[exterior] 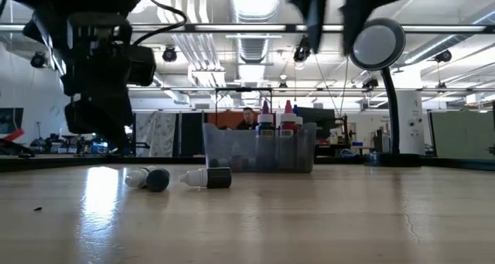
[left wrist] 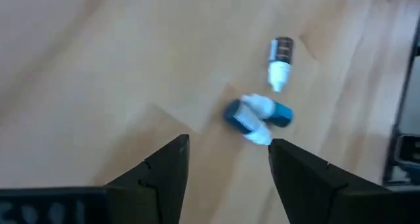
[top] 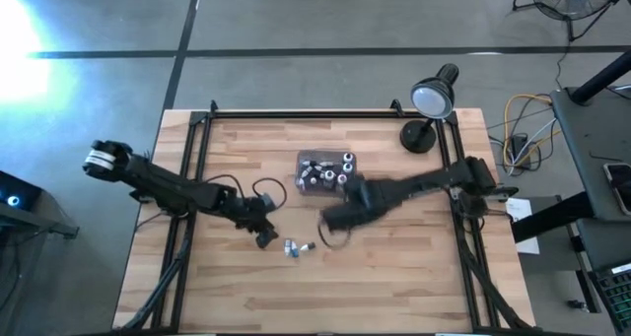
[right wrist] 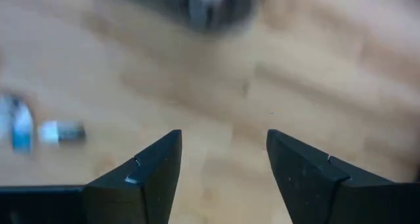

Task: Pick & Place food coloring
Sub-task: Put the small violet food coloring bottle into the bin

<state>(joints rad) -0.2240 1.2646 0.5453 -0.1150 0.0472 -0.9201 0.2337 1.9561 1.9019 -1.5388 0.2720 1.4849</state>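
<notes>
Three loose food coloring bottles lie on their sides on the wooden table: two blue ones (left wrist: 259, 115) touching each other and a dark one with a white cap (left wrist: 281, 58) beside them, also seen low across the table (exterior: 209, 178). More bottles stand upright in the clear tray (top: 327, 170). My left gripper (top: 266, 235) hovers open just left of the loose bottles, nothing between its fingers (left wrist: 230, 155). My right gripper (top: 335, 230) hangs open above the table between the tray and the loose bottles, pointing down and holding nothing (right wrist: 223, 152).
A black desk lamp (top: 426, 114) stands at the table's far right corner. A black frame runs along the table's far edge and sides (top: 325, 112). Bare wood lies toward the near edge (top: 325, 297).
</notes>
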